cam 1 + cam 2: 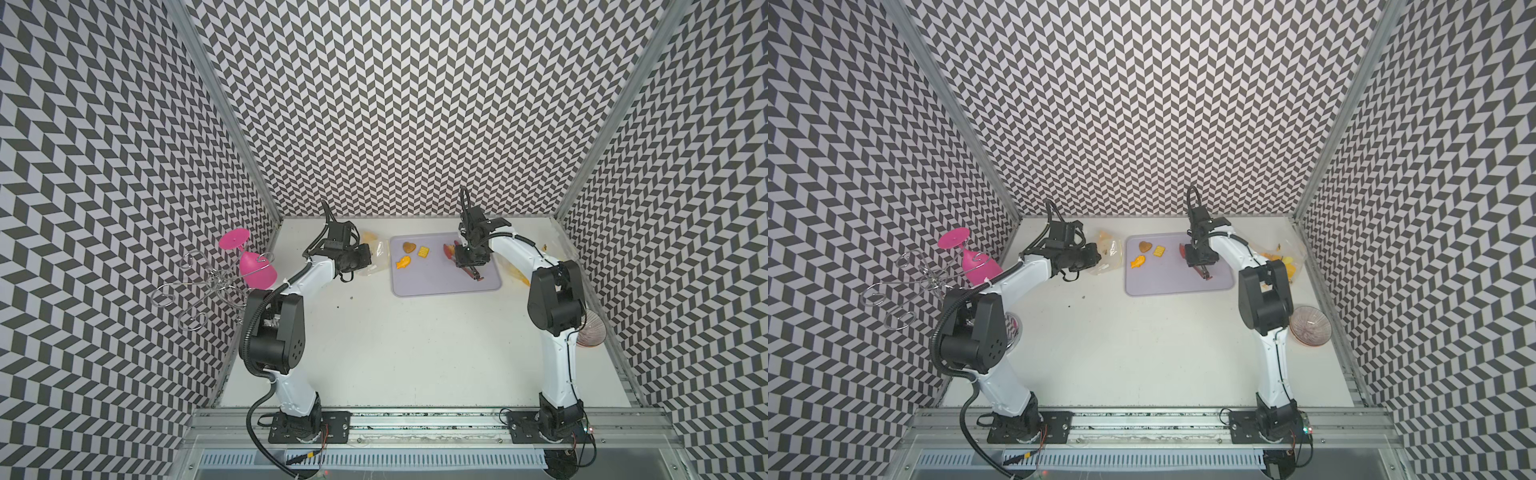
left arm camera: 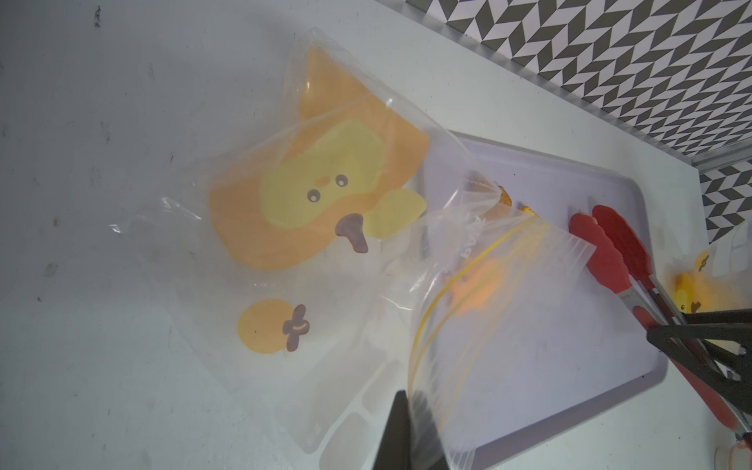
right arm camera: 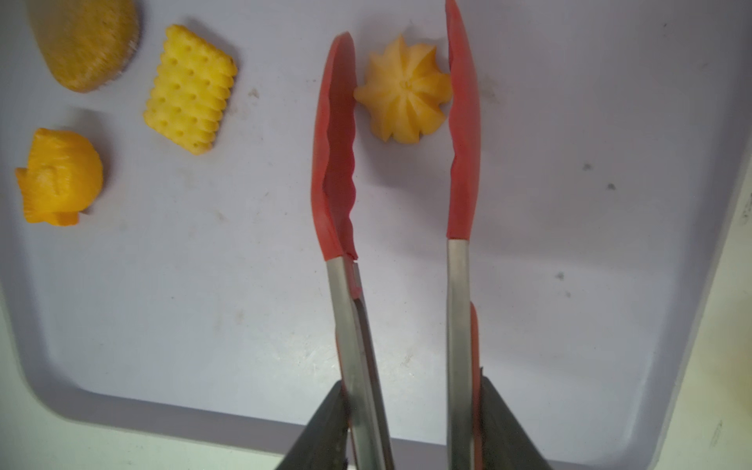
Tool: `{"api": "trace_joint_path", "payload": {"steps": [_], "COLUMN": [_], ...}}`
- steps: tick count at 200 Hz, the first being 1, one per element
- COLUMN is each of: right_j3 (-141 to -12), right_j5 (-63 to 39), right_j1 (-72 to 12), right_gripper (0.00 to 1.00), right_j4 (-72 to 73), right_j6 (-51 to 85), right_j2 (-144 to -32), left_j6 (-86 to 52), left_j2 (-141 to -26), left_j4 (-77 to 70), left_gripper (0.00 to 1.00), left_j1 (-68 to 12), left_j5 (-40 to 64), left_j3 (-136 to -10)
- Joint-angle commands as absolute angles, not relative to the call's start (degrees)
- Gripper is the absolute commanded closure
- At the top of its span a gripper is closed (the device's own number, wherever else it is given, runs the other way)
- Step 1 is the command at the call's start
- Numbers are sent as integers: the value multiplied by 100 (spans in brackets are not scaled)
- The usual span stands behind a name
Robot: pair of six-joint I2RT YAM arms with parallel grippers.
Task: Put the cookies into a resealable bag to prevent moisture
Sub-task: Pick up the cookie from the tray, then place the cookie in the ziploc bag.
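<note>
Cookies lie on the lilac tray [image 1: 440, 286] in the upper centre of both top views: a brown heart cookie [image 1: 409, 247], a yellow square cookie [image 1: 423, 252], an orange fish cookie [image 1: 402, 262] and a pale star cookie [image 3: 403, 108].

Step in hand: pick up the star cookie with the tongs [image 3: 457, 285]. The right gripper [image 3: 413, 439] clamps the two steel arms of the tongs, partly squeezed. The red tips flank the star cookie, at or very near contact on both sides. Squeeze only until both tips bear evenly on the ridged rim; excess force is likely to crack or eject the cookie. Hold the tips level with the tray floor, then lift straight up before travelling.

The left gripper [image 2: 409, 443] is fully closed on the edge of the resealable bag [image 2: 325, 203] at its yellow zip line, holding the mouth raised just left of the tray. That mouth should gape and sit steady for the delivery.

No cookie is discernible inside the bag; the large orange and yellow shapes on its film are prints. A second printed bag [image 1: 1281, 259] lies right of the tray; its contents cannot be told.
</note>
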State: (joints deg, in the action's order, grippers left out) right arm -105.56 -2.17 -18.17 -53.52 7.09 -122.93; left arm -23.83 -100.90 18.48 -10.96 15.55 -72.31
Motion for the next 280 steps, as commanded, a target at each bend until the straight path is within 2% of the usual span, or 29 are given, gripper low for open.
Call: {"api": "trace_joint_path", "payload": {"steps": [1,62,144,190,280], "right_j3": [-10276,-8862,-7917,-7865,-7978], "right_j5": [-180,-547,-2459,-3052,-3041], "right_j1": [-1802,-1811,-2132,-2463,-2665], "right_gripper": [58,61,63,63,63], "right_j4": [-4888,-4045,-2742,-2259,-2028], "right_j6": [743,812,608,710,823], "right_j2": [-11547,-10407,-9499,-9546,-10223], "left_j6": [-2355,-2495,-2547,-2564,-2689], "left_j2": [-10171,-10332,-10748,-10902,-10953], "left_j4": [1742,1722,1947,2072,2180], "left_gripper": [100,100,100,100,100], "left_j1": [-1151,-1253,-1553,-1674,-1722], "left_j5": [1674,1815,1775,1734,1852], "left_j3": [-7270,-7462,-8115,-8332,-8464]}}
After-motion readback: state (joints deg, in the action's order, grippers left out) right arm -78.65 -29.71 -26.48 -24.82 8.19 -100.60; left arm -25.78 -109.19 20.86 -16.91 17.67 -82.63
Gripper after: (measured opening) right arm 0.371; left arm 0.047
